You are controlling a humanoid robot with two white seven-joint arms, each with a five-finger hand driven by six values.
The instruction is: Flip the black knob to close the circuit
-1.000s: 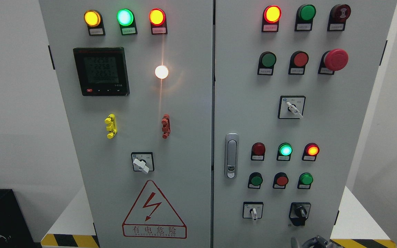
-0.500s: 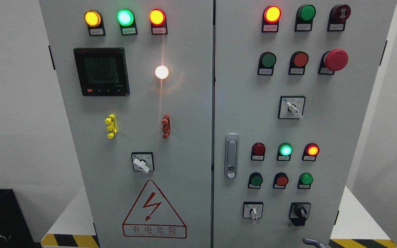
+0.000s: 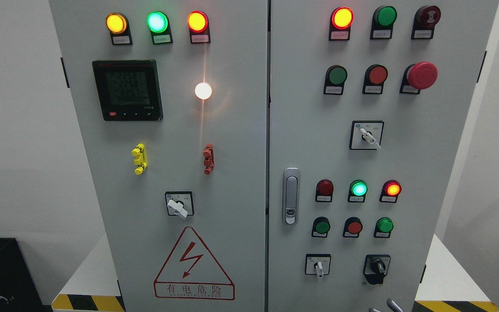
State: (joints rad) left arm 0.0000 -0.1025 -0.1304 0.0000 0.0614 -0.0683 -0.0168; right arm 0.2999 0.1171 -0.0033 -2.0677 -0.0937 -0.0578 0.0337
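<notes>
The black knob (image 3: 377,266) is a rotary switch on a black plate at the lower right of the grey electrical cabinet's right door (image 3: 405,164). Its handle points up and slightly to the left. Only a grey sliver of my right hand (image 3: 389,306) shows at the bottom edge, just below the knob and apart from it. My left hand is out of view.
A white-handled switch (image 3: 318,265) sits left of the knob. Above them are green and red push buttons (image 3: 354,227) and lit lamps (image 3: 358,189). A door latch (image 3: 291,196) is by the centre seam. A red emergency stop (image 3: 422,75) is at the upper right.
My right hand has sunk toward the bottom edge; less of it shows now than a second ago. The knob and the lamps look unchanged.
</notes>
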